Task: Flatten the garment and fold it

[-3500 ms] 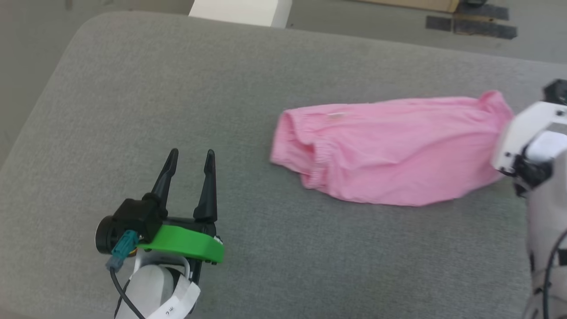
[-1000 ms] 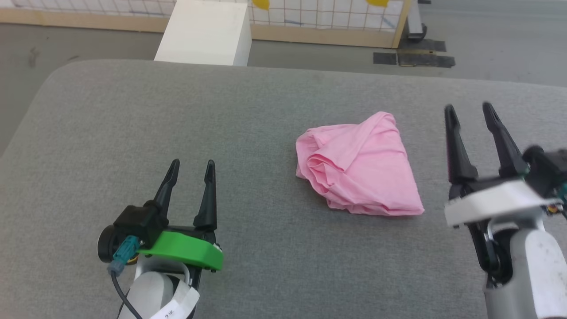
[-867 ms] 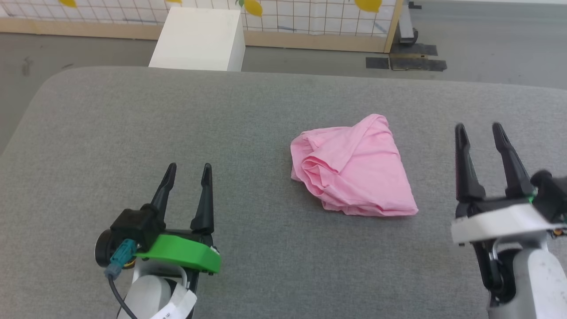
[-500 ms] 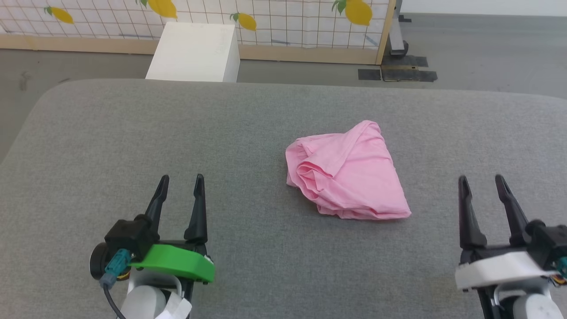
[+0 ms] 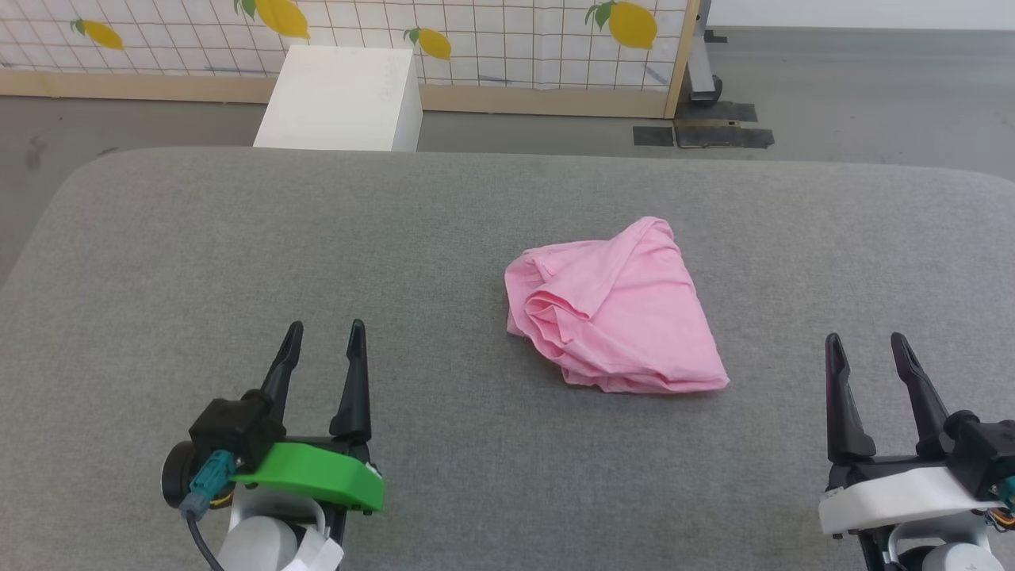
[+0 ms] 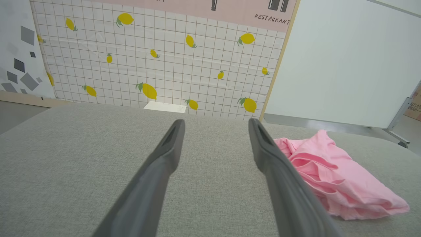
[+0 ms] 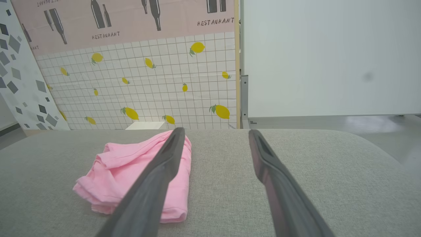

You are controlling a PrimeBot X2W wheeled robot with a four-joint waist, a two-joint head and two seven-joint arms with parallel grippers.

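The pink garment (image 5: 614, 311) lies on the grey cushion as a folded, roughly triangular bundle with stacked edges along its left side. It appears at the right in the left wrist view (image 6: 332, 179) and at the left in the right wrist view (image 7: 131, 171). My left gripper (image 5: 324, 333) rests open at the lower left, well apart from the cloth, with nothing between its fingers (image 6: 213, 123). My right gripper (image 5: 866, 343) stands open at the lower right, also clear of the cloth and holding nothing (image 7: 215, 131).
The grey cushioned surface (image 5: 238, 254) has a rounded far-left corner and ends at a far edge. Beyond it stand a white box (image 5: 337, 99) on the floor and a lemon-patterned tiled panel (image 5: 492, 32) with a wooden frame.
The garment went from spread out long to a compact folded bundle. My right gripper drew back from beside it to the lower right. The head camera tilted up, showing more of the floor and panel.
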